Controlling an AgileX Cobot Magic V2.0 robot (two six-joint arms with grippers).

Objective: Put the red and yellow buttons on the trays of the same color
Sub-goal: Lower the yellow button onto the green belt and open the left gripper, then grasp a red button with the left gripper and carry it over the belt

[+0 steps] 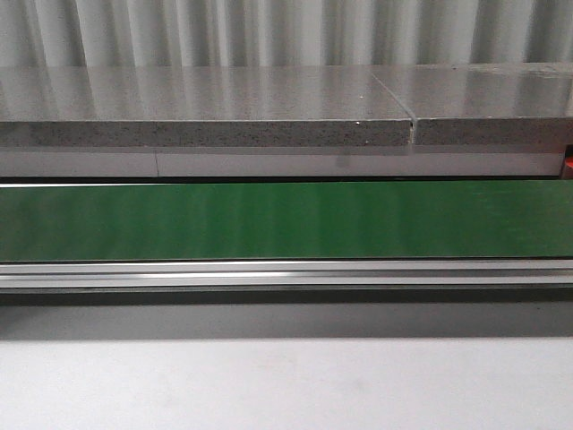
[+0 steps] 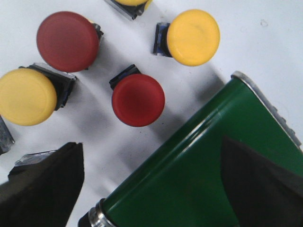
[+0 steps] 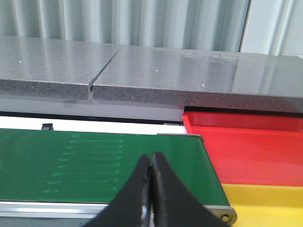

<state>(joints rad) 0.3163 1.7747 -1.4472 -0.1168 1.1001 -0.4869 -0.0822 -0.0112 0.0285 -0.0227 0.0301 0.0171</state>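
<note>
Corrugated grey panelling backs our workspace, with a speckled grey stone ledge (image 1: 206, 121) running across the far side. Below it we see the long green conveyor belt (image 1: 286, 219) edged by an aluminium rail (image 1: 286, 273). At the belt's right end sit the red tray (image 3: 246, 146) and, nearer, the yellow tray (image 3: 265, 203), touching side by side. By the belt's other end, on a white surface, lie the buttons: a large matte red button (image 2: 68, 41), a smaller glossy red button (image 2: 138, 100), and yellow buttons (image 2: 193, 37), each a round domed cap on a dark square base. Our left gripper (image 2: 151, 184) hangs wide apart, holding nothing. Our right gripper (image 3: 151, 189) is pressed closed, empty.
</note>
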